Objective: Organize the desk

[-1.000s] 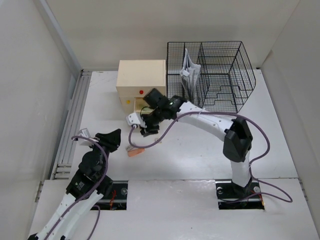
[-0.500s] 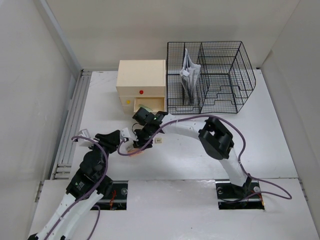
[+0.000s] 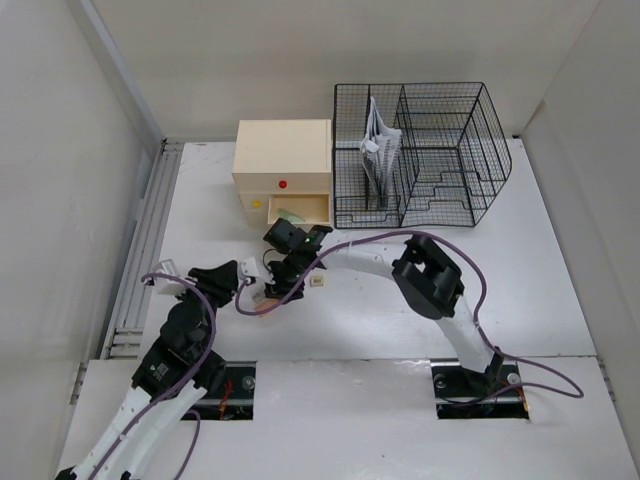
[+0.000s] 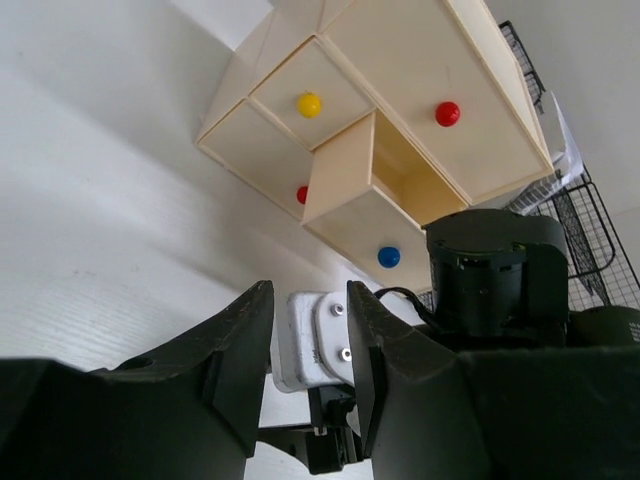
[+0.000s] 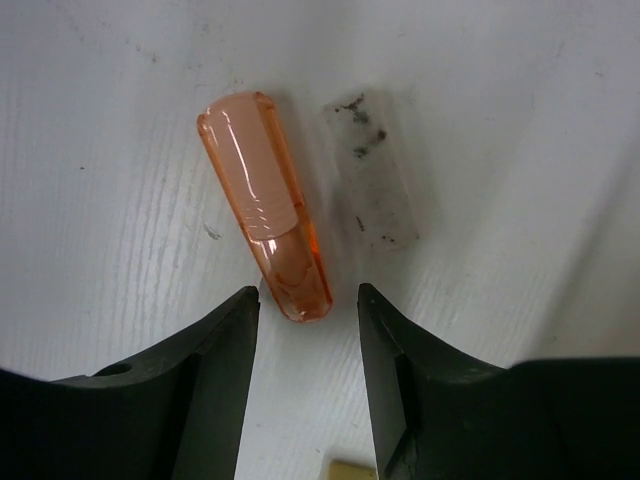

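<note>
Tabletop (image 3: 540, 270): I see it under both arms, with a drawer box (image 3: 283, 160) and a wire rack (image 3: 440, 150) at its far side.
Right jaws: spread, either side of an orange tube (image 5: 262, 205) lying flat.
Left jaws: parted, holding nothing.

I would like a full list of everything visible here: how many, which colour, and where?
desk: one, white, under everything
drawer box: one, beige, at the back; one drawer pulled out
wire organizer: one, black, right of the box
papers: white, upright inside the organizer, count unclear
orange tube: one, translucent, lying on the desk
clear strip: one, smudged, beside the tube
left pincer: one, black, open, empty
right pincer: one, black, open, over the tube's end
</note>
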`<action>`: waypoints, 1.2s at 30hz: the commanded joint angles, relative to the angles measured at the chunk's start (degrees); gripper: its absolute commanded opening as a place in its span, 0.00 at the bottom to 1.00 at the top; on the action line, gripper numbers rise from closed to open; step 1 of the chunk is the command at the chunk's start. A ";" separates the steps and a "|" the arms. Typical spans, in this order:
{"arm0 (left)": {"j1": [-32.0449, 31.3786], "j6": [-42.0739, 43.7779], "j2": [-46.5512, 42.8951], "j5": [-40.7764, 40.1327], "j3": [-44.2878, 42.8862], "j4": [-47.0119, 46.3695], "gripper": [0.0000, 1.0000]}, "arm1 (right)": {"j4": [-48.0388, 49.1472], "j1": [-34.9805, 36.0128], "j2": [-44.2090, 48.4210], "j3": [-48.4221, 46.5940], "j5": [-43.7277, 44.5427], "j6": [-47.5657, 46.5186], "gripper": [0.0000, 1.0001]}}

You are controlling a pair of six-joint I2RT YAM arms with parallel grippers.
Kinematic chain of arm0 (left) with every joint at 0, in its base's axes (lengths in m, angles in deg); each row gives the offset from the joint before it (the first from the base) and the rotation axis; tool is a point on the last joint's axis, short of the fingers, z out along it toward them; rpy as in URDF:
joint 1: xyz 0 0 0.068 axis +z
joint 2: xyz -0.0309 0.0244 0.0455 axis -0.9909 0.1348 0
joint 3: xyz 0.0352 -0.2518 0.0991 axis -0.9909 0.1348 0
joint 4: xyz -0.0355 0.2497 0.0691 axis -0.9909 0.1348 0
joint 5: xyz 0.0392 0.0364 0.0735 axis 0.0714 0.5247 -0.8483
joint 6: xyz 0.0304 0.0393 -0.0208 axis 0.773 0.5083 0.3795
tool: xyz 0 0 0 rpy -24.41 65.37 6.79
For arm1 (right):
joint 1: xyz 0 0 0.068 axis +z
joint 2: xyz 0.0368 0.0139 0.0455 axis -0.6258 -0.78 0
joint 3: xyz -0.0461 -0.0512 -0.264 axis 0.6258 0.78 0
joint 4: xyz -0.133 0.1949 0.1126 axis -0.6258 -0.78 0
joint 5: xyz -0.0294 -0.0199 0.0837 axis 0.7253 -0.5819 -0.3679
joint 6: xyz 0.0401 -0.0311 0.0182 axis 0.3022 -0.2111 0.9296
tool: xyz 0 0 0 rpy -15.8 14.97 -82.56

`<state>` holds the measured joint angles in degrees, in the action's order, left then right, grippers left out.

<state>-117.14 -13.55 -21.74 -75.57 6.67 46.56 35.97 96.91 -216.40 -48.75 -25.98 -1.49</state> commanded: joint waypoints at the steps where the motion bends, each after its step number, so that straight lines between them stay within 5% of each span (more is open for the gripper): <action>1: -0.26 -3.50 -9.08 -4.14 -2.54 2.78 0.33 | 1.43 1.42 1.56 0.80 -2.59 0.95 0.50; 11: -0.26 -16.08 -4.16 -12.59 -4.21 10.71 0.33 | 2.04 4.32 0.41 0.80 -1.54 0.95 0.46; 16: -0.26 -16.61 -4.86 -12.59 -4.21 11.42 0.33 | 2.57 4.32 0.41 1.59 1.35 0.95 0.08; 18: -0.26 -16.61 -4.87 -12.59 -4.21 11.42 0.33 | 3.19 4.32 1.29 2.12 2.76 0.95 0.03; 29: -0.26 -17.14 -4.87 -13.21 -4.21 11.42 0.33 | 2.66 4.32 12.97 2.82 18.13 -1.87 0.00; 36: -0.26 -17.14 -4.34 -13.21 -4.21 11.42 0.33 | 11.53 2.30 18.17 2.13 30.61 2.51 0.00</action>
<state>-117.14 -29.35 -21.74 -87.12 4.53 57.62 41.11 100.60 -201.20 -45.97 -2.90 -1.60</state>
